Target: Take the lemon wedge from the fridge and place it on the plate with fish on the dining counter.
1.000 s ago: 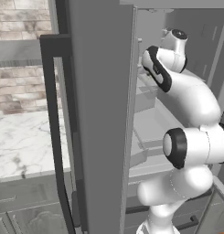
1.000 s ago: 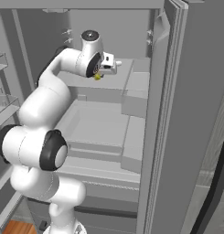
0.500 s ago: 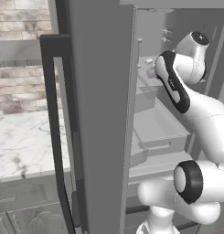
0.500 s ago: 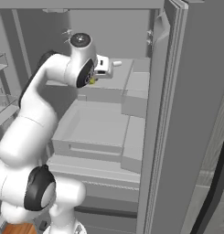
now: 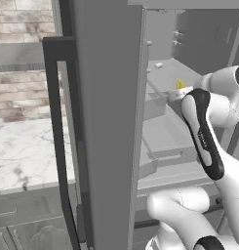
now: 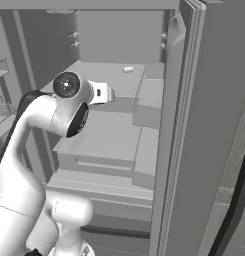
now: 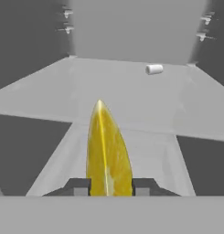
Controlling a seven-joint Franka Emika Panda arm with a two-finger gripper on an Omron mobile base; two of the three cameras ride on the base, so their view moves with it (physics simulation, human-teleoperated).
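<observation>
The grey fridge stands open, its left door point(image 5: 106, 122) edge-on in the left base view and its right door point(image 6: 194, 125) close by in the right base view. My gripper point(image 7: 109, 187) is shut on the lemon wedge point(image 7: 108, 146), a bright yellow sliver standing upright between the two dark fingertips point(image 7: 79, 186). The hand hovers just in front of the fridge's inner shelf point(image 6: 109, 75). In the left base view the lemon wedge point(image 5: 180, 85) peeks out just above my hand point(image 5: 177, 93). The plate with fish and the dining counter are out of view.
A small white cylinder point(image 7: 154, 69) lies at the back of the shelf. Grey drawers point(image 6: 99, 145) step out below the hand. Left of the fridge door runs a marble worktop point(image 5: 23, 151) with grey cabinets under it and a brick wall behind.
My hand has drawn back from deeper over the shelf toward the fridge's front, still holding the lemon wedge. The elbow has swung round and the forearm still points toward the shelf.
</observation>
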